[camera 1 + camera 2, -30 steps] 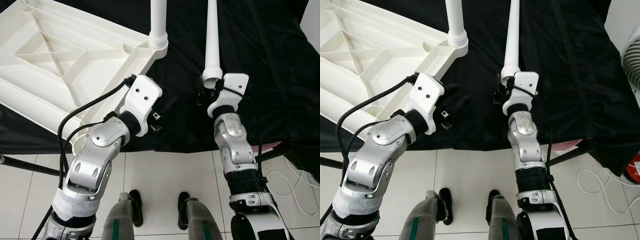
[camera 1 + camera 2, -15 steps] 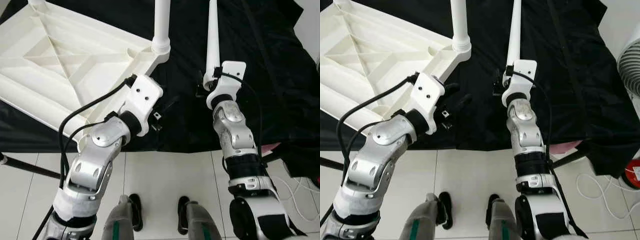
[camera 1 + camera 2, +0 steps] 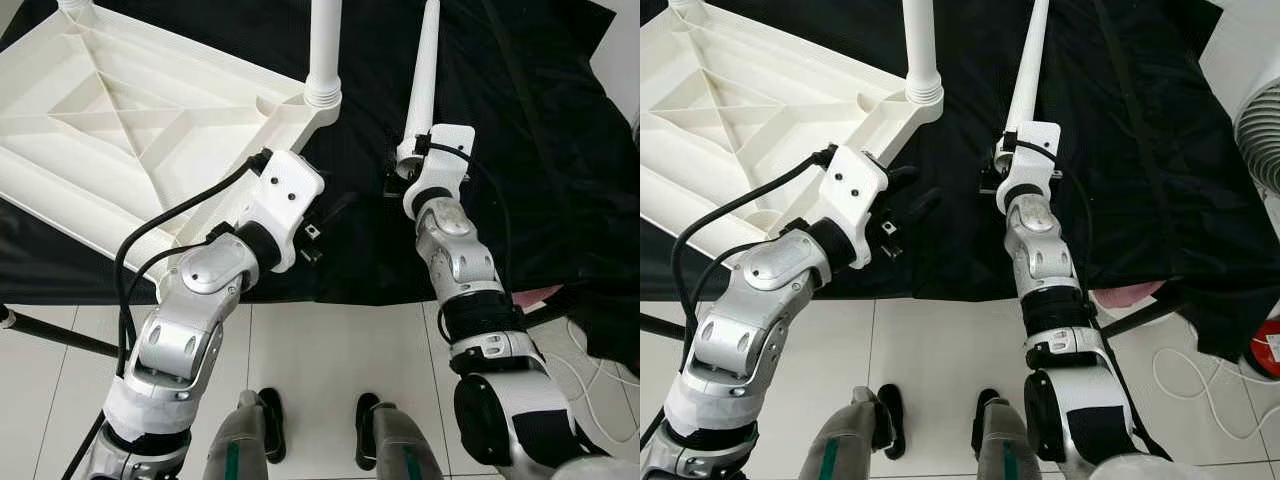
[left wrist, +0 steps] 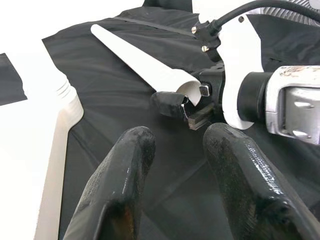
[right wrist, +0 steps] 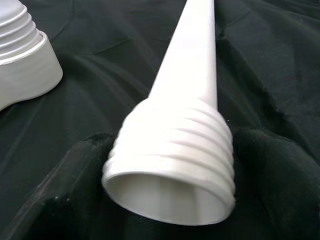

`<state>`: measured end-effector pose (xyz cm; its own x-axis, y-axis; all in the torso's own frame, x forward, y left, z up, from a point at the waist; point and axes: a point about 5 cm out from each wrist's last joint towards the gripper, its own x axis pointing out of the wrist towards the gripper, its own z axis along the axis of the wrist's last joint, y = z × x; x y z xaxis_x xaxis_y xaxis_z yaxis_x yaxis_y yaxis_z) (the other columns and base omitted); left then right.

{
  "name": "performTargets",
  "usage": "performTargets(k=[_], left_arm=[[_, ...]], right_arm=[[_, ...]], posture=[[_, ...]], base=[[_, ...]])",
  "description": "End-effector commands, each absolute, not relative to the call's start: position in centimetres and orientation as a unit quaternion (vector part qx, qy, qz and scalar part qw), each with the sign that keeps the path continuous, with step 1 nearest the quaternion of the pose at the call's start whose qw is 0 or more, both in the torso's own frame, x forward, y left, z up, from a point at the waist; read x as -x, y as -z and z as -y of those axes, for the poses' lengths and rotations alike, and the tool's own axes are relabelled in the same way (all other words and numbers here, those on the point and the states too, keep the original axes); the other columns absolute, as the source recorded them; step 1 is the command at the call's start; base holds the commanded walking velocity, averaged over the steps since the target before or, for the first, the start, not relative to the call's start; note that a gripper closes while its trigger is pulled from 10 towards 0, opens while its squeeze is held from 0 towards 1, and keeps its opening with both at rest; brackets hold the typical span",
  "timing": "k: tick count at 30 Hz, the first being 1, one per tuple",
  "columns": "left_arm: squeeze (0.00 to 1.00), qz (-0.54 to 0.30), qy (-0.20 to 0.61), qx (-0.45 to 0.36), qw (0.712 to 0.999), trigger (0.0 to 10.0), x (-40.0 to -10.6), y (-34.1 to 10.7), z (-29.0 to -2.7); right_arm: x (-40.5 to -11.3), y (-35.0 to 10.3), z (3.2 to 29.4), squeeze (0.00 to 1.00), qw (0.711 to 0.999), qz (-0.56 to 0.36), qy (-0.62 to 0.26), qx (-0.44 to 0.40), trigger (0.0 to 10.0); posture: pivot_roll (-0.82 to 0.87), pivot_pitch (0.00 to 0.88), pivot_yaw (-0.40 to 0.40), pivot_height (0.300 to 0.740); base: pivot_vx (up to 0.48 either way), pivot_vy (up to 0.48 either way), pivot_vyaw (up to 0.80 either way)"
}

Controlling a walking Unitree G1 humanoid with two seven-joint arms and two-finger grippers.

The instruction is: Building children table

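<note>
You are looking down on a white plastic tabletop (image 3: 130,130), turned underside up on a black cloth (image 3: 520,120). Its underside shows a frame of ribs crossing in diagonals. One white leg (image 3: 322,45) already stands in the near corner socket (image 3: 322,98), where a ridged collar rings its base; another socket shows at the far corner.

Your right gripper (image 3: 400,170) is clamped on the thick end of a second, loose leg (image 3: 423,70), which lies over the cloth beside the fitted leg, apart from it. That leg is a smooth white cone, narrowing away from the gripper. In the right wrist view its held end (image 5: 172,165) is hollow, open-mouthed and cut with screw threads, with a black finger (image 5: 280,170) pressed against each side.

Your left gripper (image 3: 325,215) hovers over the cloth just below the socket corner, its fingers (image 4: 120,190) a narrow way apart, holding nothing, pointed toward the right gripper.

White floor tiles (image 3: 330,350) lie beneath you.
</note>
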<state>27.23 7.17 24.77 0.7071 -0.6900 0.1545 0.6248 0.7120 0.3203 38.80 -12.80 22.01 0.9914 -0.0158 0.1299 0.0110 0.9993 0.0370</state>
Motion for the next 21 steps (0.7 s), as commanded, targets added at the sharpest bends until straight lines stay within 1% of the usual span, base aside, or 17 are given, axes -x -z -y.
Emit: performTargets(k=[1, 9, 15, 16, 17, 18, 21], left_arm=[[0.0, 0.129, 0.342, -0.117, 0.924, 10.0, -27.3, -24.4, -7.4], [0.0, 0.128, 0.342, -0.119, 0.923, 10.0, -27.3, -24.3, -7.4], [0.0, 0.126, 0.343, -0.119, 0.923, 10.0, -27.2, -24.3, -7.4], [0.0, 0.126, 0.343, -0.119, 0.923, 10.0, -27.2, -24.3, -7.4], [0.0, 0.126, 0.343, -0.119, 0.923, 10.0, -27.2, -24.3, -7.3], [0.0, 0.127, 0.343, -0.119, 0.923, 10.0, -27.2, -24.3, -7.3], [0.0, 0.128, 0.343, -0.119, 0.923, 10.0, -27.1, -24.3, -7.3]], right_arm=[[-39.0, -21.5, 12.6, 0.0, 0.998, 0.06, 0.019, -0.021, 10.0], [-39.4, -21.6, 12.3, 0.0, 0.997, 0.065, 0.046, -0.018, 10.0], [-39.3, -21.0, 11.9, 0.0, 0.996, 0.063, 0.058, 0.003, 10.0], [-39.3, -20.7, 11.9, 0.0, 0.997, 0.057, 0.058, 0.007, 4.5], [-39.3, -20.4, 11.9, 0.0, 0.997, 0.053, 0.059, 0.01, 4.5], [-39.3, -20.2, 11.9, 0.0, 0.997, 0.05, 0.06, 0.01, 0.0], [-39.3, -19.9, 12.0, 0.0, 0.997, 0.046, 0.061, 0.01, 0.0]], posture=[[0.03, 0.219, 0.055, 0.74], [0.03, 0.215, 0.056, 0.74], [0.04, 0.215, 0.06, 0.74], [0.04, 0.216, 0.057, 0.74], [0.04, 0.216, 0.057, 0.74], [0.05, 0.209, 0.053, 0.74], [0.05, 0.201, 0.052, 0.74]], base=[[0.0, 0.0, 0.0], [0.0, 0.0, 0.0], [0.0, 0.0, 0.0], [0.0, 0.0, 0.0], [0.0, 0.0, 0.0], [0.0, 0.0, 0.0], [0.0, 0.0, 0.0]])
